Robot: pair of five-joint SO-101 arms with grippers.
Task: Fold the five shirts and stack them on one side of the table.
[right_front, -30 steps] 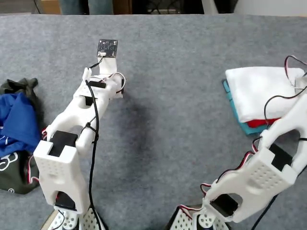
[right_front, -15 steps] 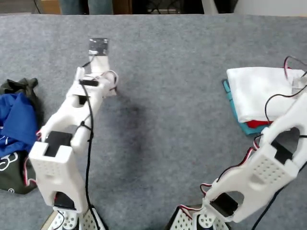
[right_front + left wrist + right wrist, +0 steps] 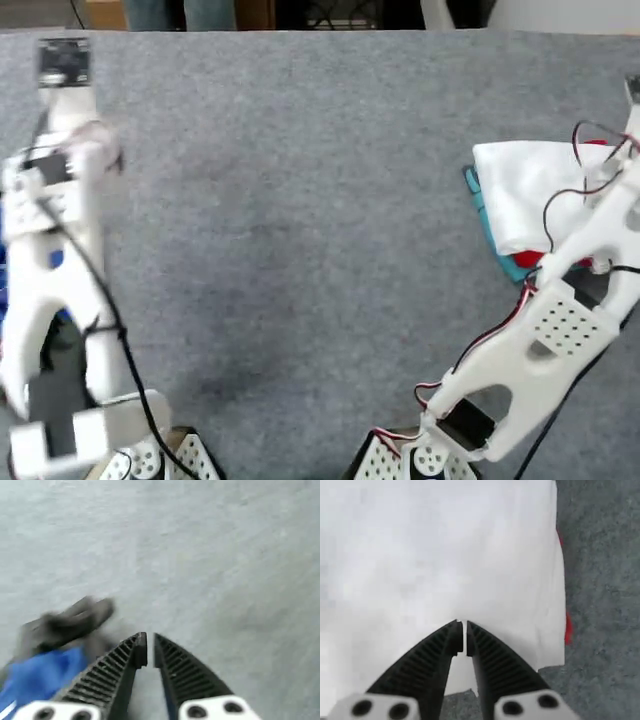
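Note:
On the right side of the table lies a stack of folded shirts: a white shirt (image 3: 520, 195) on top, a teal one (image 3: 481, 215) and a red one (image 3: 528, 260) under it. My right gripper (image 3: 464, 627) hangs just above the white shirt (image 3: 445, 555), shut and holding nothing. At the far left, my left arm (image 3: 55, 220) covers most of a loose pile. My left gripper (image 3: 150, 641) is shut and empty, well above the felt, beside a crumpled blue shirt (image 3: 45, 675) and a dark shirt (image 3: 67, 620).
Grey felt (image 3: 320, 220) covers the whole table between the two arms. The red shirt's edge (image 3: 567, 627) sticks out beside the white one. The table's far edge (image 3: 320, 30) runs along the back.
My left arm has swung from the left-middle of the table out to the far left, over the loose pile. My right arm has shifted slightly farther over the stack.

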